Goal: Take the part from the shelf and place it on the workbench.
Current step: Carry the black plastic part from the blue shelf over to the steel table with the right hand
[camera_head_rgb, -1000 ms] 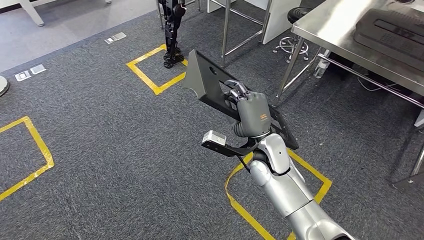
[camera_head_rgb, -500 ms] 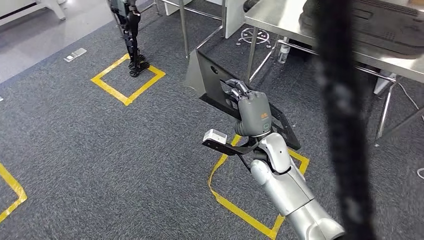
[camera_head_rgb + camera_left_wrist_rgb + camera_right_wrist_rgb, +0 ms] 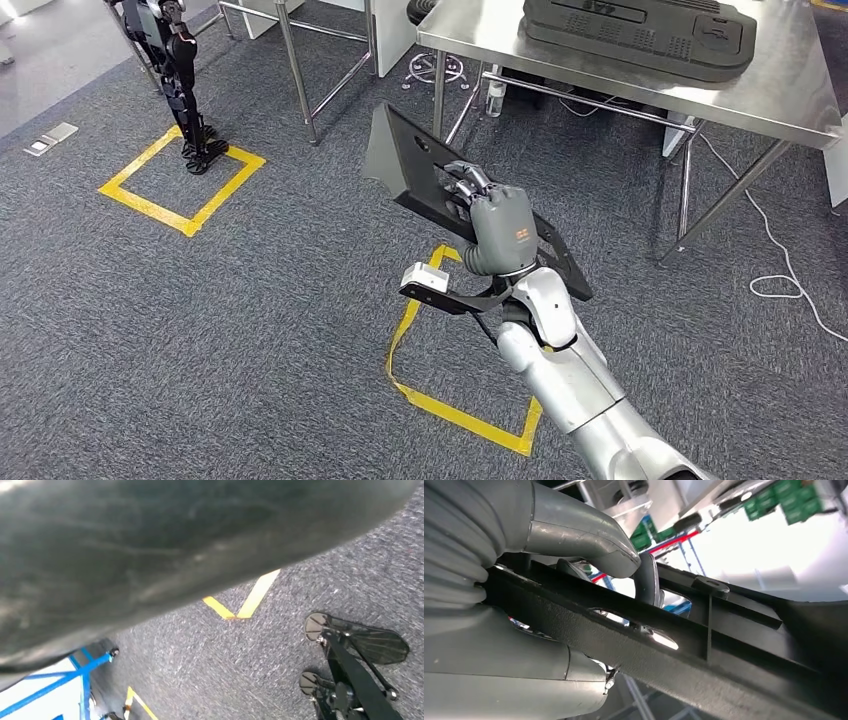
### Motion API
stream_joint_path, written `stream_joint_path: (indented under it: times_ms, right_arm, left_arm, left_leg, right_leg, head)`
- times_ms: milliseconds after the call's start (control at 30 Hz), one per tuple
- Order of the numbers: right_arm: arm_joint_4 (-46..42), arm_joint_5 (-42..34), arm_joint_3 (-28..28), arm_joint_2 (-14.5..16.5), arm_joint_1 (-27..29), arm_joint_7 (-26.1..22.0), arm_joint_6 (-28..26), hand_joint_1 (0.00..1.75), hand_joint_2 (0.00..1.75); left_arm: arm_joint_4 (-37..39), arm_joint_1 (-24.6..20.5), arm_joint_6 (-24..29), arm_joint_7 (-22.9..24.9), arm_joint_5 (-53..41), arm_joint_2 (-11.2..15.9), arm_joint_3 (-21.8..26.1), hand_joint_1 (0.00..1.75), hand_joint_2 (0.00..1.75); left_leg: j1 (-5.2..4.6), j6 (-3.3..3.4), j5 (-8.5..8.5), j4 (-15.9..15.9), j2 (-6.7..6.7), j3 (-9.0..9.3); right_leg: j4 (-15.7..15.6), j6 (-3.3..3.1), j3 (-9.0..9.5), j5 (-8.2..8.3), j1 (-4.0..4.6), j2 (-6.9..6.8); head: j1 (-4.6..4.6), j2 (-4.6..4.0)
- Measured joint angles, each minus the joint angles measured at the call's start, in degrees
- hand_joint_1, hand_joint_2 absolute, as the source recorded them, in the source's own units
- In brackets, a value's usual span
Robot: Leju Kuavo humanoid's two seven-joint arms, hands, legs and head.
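Note:
My right hand [image 3: 500, 225] grips a flat black plastic part [image 3: 410, 165] by its long edge and holds it tilted above the grey carpet. In the right wrist view the grey thumb [image 3: 574, 535] lies over the part [image 3: 724, 655] and darker fingers reach through a slot in it. The steel workbench [image 3: 790, 100] stands ahead to the upper right, with a similar large black part [image 3: 640, 35] lying on it. The carried part is in front of the bench's near left corner, apart from it.
Another robot's dark legs [image 3: 185, 90] stand in a yellow taped square [image 3: 180, 185] at the far left. A second taped square [image 3: 440, 400] lies under my right arm. A white cable [image 3: 790, 285] runs on the floor beside the bench; a bottle [image 3: 497, 97] stands beneath it.
The camera has turned: the whole scene has shifted left and more of the workbench now shows. A dark blurred band that crossed the picture is gone. My right hand still holds the part.

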Motion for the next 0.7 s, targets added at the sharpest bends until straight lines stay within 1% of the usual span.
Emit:
stream_joint_path:
  times_ms: [33, 67, 100, 133, 167, 200, 233, 267, 300, 333, 367, 400, 433, 467, 500, 533, 567, 600, 633, 667, 700]
  right_arm:
    - [0.0, 0.0, 0.0, 0.0, 0.0, 0.0, 0.0, 1.75, 1.75]
    - [0.0, 0.0, 0.0, 0.0, 0.0, 0.0, 0.0, 1.75, 1.75]
    - [0.0, 0.0, 0.1, 0.0, 0.1, 0.0, 0.0, 1.75, 1.75]
    - [0.0, 0.0, 0.1, -0.1, 0.2, 0.0, 0.0, 1.75, 1.75]
    - [0.0, 0.0, 0.1, -0.1, 0.2, 0.0, 0.0, 1.75, 1.75]
    - [0.0, 0.0, 0.1, -0.2, 0.2, 0.0, 0.0, 1.75, 1.75]
    - [0.0, 0.0, 0.1, -0.2, 0.1, 0.0, 0.0, 1.75, 1.75]
    - [0.0, 0.0, 0.1, -0.1, 0.1, 0.0, 0.0, 1.75, 1.75]
    - [0.0, 0.0, 0.1, -0.1, 0.1, 0.0, 0.0, 1.75, 1.75]
    - [0.0, 0.0, 0.1, -0.1, 0.1, 0.0, 0.0, 1.75, 1.75]
    - [0.0, 0.0, 0.2, -0.2, 0.1, 0.0, 0.0, 1.75, 1.75]
    - [0.0, 0.0, 0.2, -0.2, 0.1, 0.0, 0.0, 1.75, 1.75]
    - [0.0, 0.0, 0.1, -0.2, 0.0, 0.0, 0.0, 1.75, 1.75]
    - [0.0, 0.0, 0.1, -0.2, 0.0, 0.0, 0.0, 1.75, 1.75]
    - [0.0, 0.0, 0.2, -0.1, 0.0, 0.0, 0.0, 1.75, 1.75]
    - [0.0, 0.0, 0.2, -0.1, -0.1, 0.0, 0.0, 1.75, 1.75]
    - [0.0, 0.0, 0.2, 0.0, -0.1, 0.0, 0.0, 1.75, 1.75]
    - [0.1, 0.0, 0.3, 0.0, 0.0, 0.0, 0.0, 1.75, 1.75]
    - [0.1, 0.0, 0.3, 0.0, 0.1, 0.0, 0.0, 1.75, 1.75]
    - [0.1, 0.0, 0.3, 0.0, 0.1, 0.0, 0.0, 1.75, 1.75]
    - [0.1, 0.0, 0.3, 0.0, 0.2, 0.0, 0.0, 1.75, 1.75]
  left_arm:
    - [0.0, 0.1, 0.0, 0.0, 0.0, 0.0, 0.0, 0.0, 0.0]
    - [0.0, 0.1, 0.0, 0.0, 0.0, 0.0, 0.0, 0.0, 0.0]
    - [0.0, 0.1, 0.0, 0.0, 0.0, 0.0, 0.0, 0.0, 0.0]
    - [0.0, 0.1, 0.0, 0.0, 0.0, 0.0, 0.0, 0.0, 0.0]
    - [0.0, 0.1, 0.0, 0.0, 0.0, 0.0, 0.0, 0.0, 0.0]
    - [0.0, 0.0, 0.0, 0.0, 0.0, -0.1, 0.0, 0.0, 0.0]
    - [0.0, 0.0, 0.0, 0.0, 0.0, -0.1, 0.0, 0.0, 0.0]
    - [0.0, 0.0, 0.0, 0.0, 0.0, -0.1, 0.0, 0.0, 0.0]
    - [0.0, 0.0, 0.0, 0.0, 0.0, -0.1, 0.0, 0.0, 0.0]
    - [0.0, 0.0, 0.0, 0.0, 0.0, -0.1, 0.0, 0.0, 0.0]
    - [0.0, 0.0, 0.0, 0.0, 0.0, -0.1, 0.0, 0.0, 0.0]
    - [0.0, -0.1, 0.0, 0.0, 0.0, -0.1, 0.0, 0.0, 0.0]
    - [0.0, -0.1, 0.0, 0.0, 0.0, -0.1, 0.0, 0.0, 0.0]
    - [0.0, -0.2, 0.0, 0.0, 0.0, -0.1, 0.0, 0.0, 0.0]
    - [0.0, -0.2, 0.0, 0.0, 0.0, -0.1, 0.0, 0.0, 0.0]
    - [0.0, -0.1, 0.0, 0.0, 0.0, -0.1, 0.0, 0.0, 0.0]
    - [0.0, 0.0, 0.0, 0.0, 0.0, -0.1, 0.0, 0.0, 0.0]
    - [0.0, 0.1, 0.0, 0.0, 0.0, -0.1, 0.0, 0.0, 0.0]
    - [0.0, 0.1, 0.0, 0.0, 0.0, -0.1, 0.0, 0.0, 0.0]
    - [0.0, 0.1, 0.0, 0.0, 0.0, -0.1, 0.0, 0.0, 0.0]
    - [0.0, 0.1, 0.0, 0.0, 0.0, -0.1, 0.0, 0.0, 0.0]
  left_leg:
    - [-0.11, 0.28, -0.06, 0.0, 0.68, -0.01]
    - [-0.2, 0.41, -0.13, 0.0, 1.4, 0.0]
    - [-0.25, 0.46, -0.19, 0.0, 2.14, 0.03]
    - [-0.27, 0.47, -0.26, 0.0, 2.83, 0.08]
    - [-0.27, 0.41, -0.34, 0.0, 3.48, 0.19]
    - [-0.28, 0.29, -0.44, 0.0, 4.11, 0.34]
    - [-0.41, 0.1, -0.59, 0.0, 4.7, 0.52]
    - [-0.55, -0.19, -0.77, 0.0, 5.24, 0.69]
    - [-0.71, -0.49, -0.92, 0.0, 5.75, 0.86]
    - [-0.83, -0.79, -1.04, 0.0, 6.28, 1.03]
    - [-0.83, -1.11, -1.1, -0.1, 6.86, 1.26]
    - [-0.71, -1.44, -1.24, -0.2, 7.03, 1.45]
    - [-0.57, -1.73, -1.73, 0.3, 6.42, 1.48]
    - [-0.45, -1.93, -2.77, 1.7, 5.2, 1.03]
    - [-0.34, -2.07, -4.36, 4.3, 3.56, -0.05]
    - [-0.33, -2.13, -6.28, 7.9, 2.13, -1.73]
    - [-0.32, -2.2, -7.95, 11.8, 1.3, -3.71]
    - [-0.3, -2.29, -8.81, 14.7, 0.91, -5.37]
    - [-0.26, -2.36, -8.55, 15.8, 0.76, -6.26]
    - [-0.17, -2.39, -7.12, 14.7, 0.68, -6.03]
    - [0.0, -2.44, -4.84, 11.5, 0.36, -4.74]
  right_leg:
    - [4.0, -0.26, -2.0, -1.63, 0.09, -1.17]
    - [7.8, -0.37, -3.92, -2.99, 0.09, -1.63]
    - [10.4, -0.26, -5.22, -3.69, 0.08, -1.84]
    - [10.7, 0.08, -5.38, -3.48, 0.09, -2.0]
    - [8.4, 0.53, -4.23, -2.42, 0.1, -2.34]
    - [4.2, 0.92, -1.99, -0.89, 0.16, -3.17]
    - [-0.2, 1.04, 0.32, 0.49, 0.34, -4.4]
    - [-3.7, 0.9, 2.25, 1.6, 0.55, -5.4]
    - [-5.7, 0.58, 3.34, 2.22, 0.75, -6.02]
    - [-6.2, 0.19, 3.56, 2.43, 0.93, -5.95]
    - [-6.2, -0.17, 3.59, 2.63, 0.99, -5.25]
    - [-6.3, -0.53, 3.64, 2.79, 0.71, -4.57]
    - [-6.5, -0.85, 3.79, 2.91, 0.44, -3.9]
    - [-6.7, -1.25, 4.01, 3.02, 0.15, -3.32]
    - [-6.9, -1.57, 4.24, 3.07, -0.13, -2.78]
    - [-6.9, -1.76, 4.34, 3.02, -0.08, -2.21]
    - [-6.9, -1.92, 4.41, 2.99, -0.04, -1.59]
    - [-6.9, -1.94, 4.47, 2.96, 0.01, -0.87]
    - [-6.8, -1.94, 4.54, 2.94, 0.03, -0.12]
    - [-6.8, -1.92, 4.63, 2.92, 0.01, 0.63]
    - [-6.7, -1.84, 4.75, 2.86, -0.07, 1.41]
  head:
    - [0.09, 0.0]
    - [0.1, 0.0]
    - [0.09, 0.0]
    - [0.1, 0.0]
    - [0.11, 0.0]
    - [0.12, 0.0]
    - [0.11, 0.0]
    - [0.07, 0.0]
    - [0.03, 0.0]
    - [-0.01, 0.0]
    - [-0.02, 0.0]
    - [-0.05, 0.0]
    - [-0.12, 0.0]
    - [-0.24, 0.0]
    - [-0.42, 0.0]
    - [-0.54, 0.0]
    - [-0.63, 0.0]
    - [-0.66, 0.0]
    - [-0.66, 0.0]
    - [-0.66, 0.0]
    - [-0.66, 0.0]
